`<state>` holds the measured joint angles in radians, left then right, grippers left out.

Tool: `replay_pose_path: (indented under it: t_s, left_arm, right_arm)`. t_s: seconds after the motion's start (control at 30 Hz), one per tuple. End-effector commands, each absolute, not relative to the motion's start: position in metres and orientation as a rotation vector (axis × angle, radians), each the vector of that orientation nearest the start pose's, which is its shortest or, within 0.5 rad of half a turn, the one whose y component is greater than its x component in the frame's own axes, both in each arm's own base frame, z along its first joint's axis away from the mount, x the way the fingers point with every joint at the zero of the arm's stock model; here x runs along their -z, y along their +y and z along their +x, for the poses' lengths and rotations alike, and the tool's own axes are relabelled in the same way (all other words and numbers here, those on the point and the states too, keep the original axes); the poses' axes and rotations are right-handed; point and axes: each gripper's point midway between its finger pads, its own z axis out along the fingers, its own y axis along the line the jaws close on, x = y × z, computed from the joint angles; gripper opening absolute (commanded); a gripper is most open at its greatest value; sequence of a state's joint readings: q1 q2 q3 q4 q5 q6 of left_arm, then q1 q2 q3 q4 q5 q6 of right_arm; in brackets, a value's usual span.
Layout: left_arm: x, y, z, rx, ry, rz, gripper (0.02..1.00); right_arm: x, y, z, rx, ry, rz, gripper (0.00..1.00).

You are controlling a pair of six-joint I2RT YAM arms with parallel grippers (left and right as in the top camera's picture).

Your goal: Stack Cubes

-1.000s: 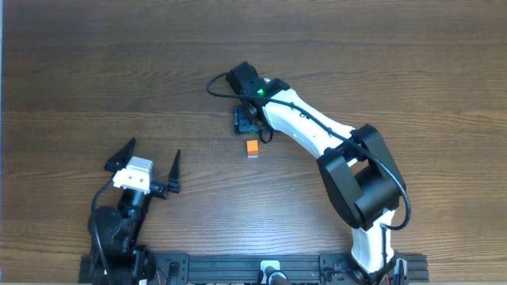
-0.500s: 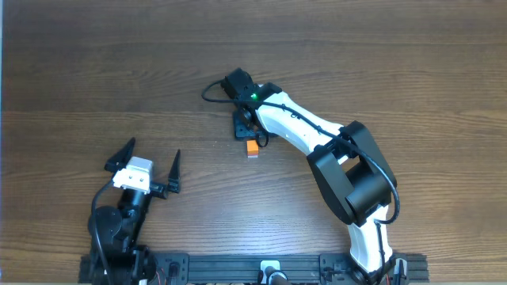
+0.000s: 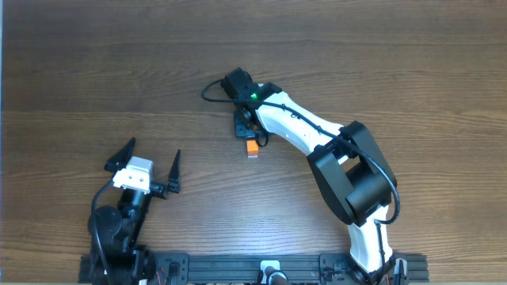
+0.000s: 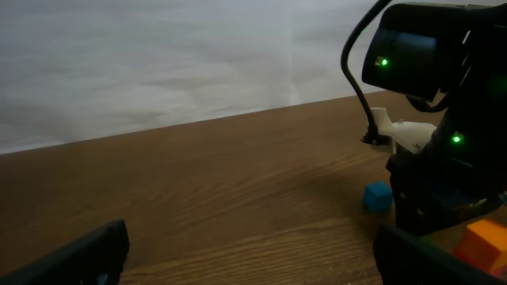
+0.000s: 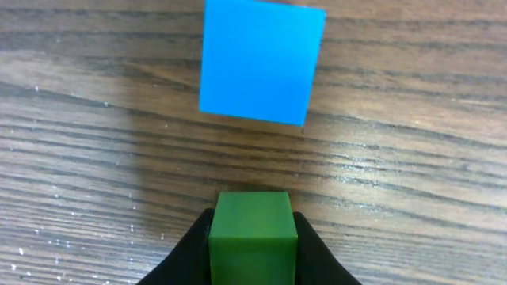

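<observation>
My right gripper (image 5: 252, 257) is shut on a small green cube (image 5: 252, 222), still resting on the wooden table. A blue cube (image 5: 261, 59) lies flat on the wood a short way beyond the green one, apart from it. The left wrist view has this blue cube (image 4: 378, 196) beside the right gripper (image 4: 432, 202), with an orange cube (image 4: 485, 241) nearer. From above, the orange cube (image 3: 252, 148) sits just below the right gripper (image 3: 242, 124) near the table's middle. My left gripper (image 3: 153, 152) stands open at the lower left, holding nothing.
The wooden table (image 3: 396, 71) spreads wide and bare around the cubes. A black cable (image 3: 212, 85) loops off the right wrist. A pale wall (image 4: 158, 63) rises behind the table's far edge.
The right arm came down a little and its gripper closed on the green cube. The left arm has not moved.
</observation>
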<state>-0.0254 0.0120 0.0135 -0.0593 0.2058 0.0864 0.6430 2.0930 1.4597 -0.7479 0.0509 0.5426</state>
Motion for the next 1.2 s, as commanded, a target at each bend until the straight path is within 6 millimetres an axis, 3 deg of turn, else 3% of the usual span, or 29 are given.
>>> replay_pose_path:
  t_s: [0.03, 0.53, 1.2]
  left_arm:
    - [-0.161, -0.040, 0.242, 0.107, 1.607, 0.252, 0.998]
    - [-0.161, -0.040, 0.242, 0.107, 1.607, 0.252, 1.000]
    - [-0.161, -0.040, 0.242, 0.107, 1.607, 0.252, 1.000]
  right_arm:
    - [-0.007, 0.258, 0.354, -0.107, 2.936, -0.147, 0.172]
    - [-0.009, 0.259, 0.357, -0.113, 2.926, -0.158, 0.075]
    - [-0.038, 0.261, 0.365, -0.079, 2.919, -0.194, 0.012]
